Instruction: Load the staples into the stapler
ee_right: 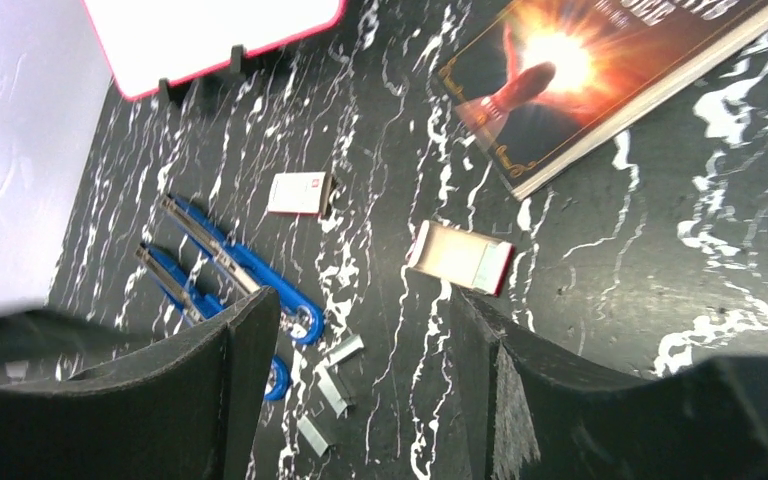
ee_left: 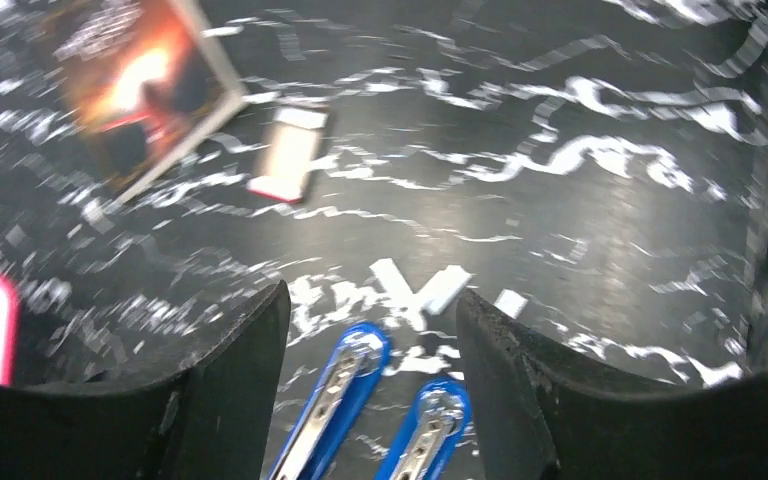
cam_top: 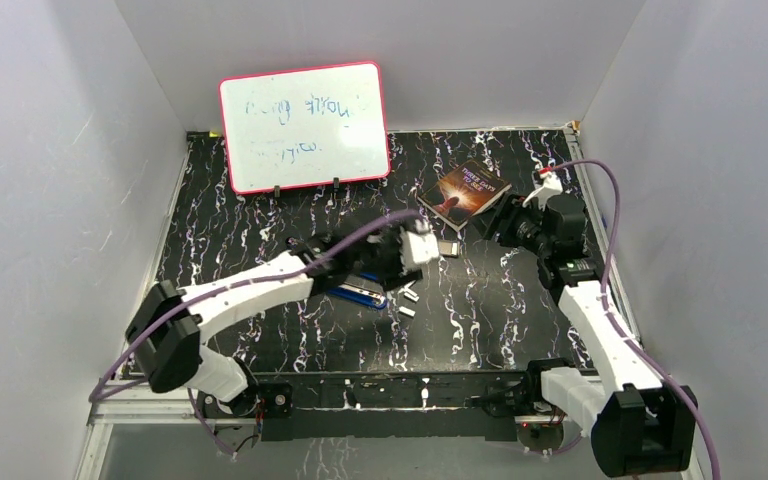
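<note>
The blue stapler [cam_top: 360, 292] lies opened on the black marbled table, its two arms [ee_left: 335, 400] spread apart. Several silvery staples [ee_left: 450, 288] lie loose just beyond its tips, and they show again as short strips [ee_right: 345, 350] in the right wrist view. My left gripper [cam_top: 422, 250] hovers over the stapler's front end. It is open, and the stapler's tips show in the gap below its fingers [ee_left: 240, 380]. Off to the right near the book, my right gripper [cam_top: 512, 226] is open with nothing between its fingers [ee_right: 250, 360].
An opened small box [ee_right: 460, 258] with a red end lies between the staples and a book [cam_top: 467, 190]. Another small white box [ee_right: 298, 193] sits near the stapler. A pink-framed whiteboard [cam_top: 303, 125] stands at the back. Walls close in on both sides.
</note>
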Robot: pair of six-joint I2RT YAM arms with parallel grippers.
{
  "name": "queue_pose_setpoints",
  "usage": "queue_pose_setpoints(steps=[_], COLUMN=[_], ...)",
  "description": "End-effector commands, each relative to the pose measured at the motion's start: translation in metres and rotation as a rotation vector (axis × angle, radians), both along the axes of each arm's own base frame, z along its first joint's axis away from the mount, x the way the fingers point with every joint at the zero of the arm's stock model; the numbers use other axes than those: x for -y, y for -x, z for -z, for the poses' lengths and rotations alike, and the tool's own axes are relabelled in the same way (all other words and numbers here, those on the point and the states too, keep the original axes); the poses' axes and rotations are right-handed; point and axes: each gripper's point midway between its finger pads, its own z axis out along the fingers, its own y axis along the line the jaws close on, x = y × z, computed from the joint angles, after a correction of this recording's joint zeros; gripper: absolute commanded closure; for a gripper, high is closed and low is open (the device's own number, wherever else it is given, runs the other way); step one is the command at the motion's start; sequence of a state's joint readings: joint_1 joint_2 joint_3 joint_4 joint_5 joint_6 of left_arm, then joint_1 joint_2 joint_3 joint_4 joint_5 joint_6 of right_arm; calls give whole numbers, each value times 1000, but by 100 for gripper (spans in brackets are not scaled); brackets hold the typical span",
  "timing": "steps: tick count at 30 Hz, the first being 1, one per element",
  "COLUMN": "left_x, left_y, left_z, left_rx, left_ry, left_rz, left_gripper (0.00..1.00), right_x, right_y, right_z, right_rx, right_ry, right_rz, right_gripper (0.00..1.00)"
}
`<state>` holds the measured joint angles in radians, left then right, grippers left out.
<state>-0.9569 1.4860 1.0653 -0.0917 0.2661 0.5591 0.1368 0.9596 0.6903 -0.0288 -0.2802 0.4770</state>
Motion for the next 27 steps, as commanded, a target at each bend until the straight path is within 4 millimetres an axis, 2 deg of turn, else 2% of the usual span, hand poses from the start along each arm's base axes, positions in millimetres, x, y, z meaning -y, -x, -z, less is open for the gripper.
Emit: queue_pose_setpoints(steps=[1, 5, 10, 12, 19, 27], left_x=[-33, -72, -114, -120, -123, -125], left_y=[-60, -106, -138, -143, -140, -142], left_z=[-55, -81, -73, -58, -43, -38], left_rx=[-45, -14, -77, -96, -102, -93], left_ry=[275, 402, 418, 382, 332, 308], left_rz=[-338, -618, -869, -907, -902, -904], left_gripper=[36, 22, 16, 15, 13, 13], right_x=[-25, -48, -84, -96, -127, -142], right_y=[0, 6, 13, 18, 47, 59], right_z=[-5, 15, 42, 60, 106, 133], right_rx=[27, -28, -109, -158, -279, -360], right_ry=[-17, 65, 224, 286, 417, 446], right_rz=[-187, -276, -362, -404, -554, -628], right_gripper=[29, 30, 30, 31, 38, 43])
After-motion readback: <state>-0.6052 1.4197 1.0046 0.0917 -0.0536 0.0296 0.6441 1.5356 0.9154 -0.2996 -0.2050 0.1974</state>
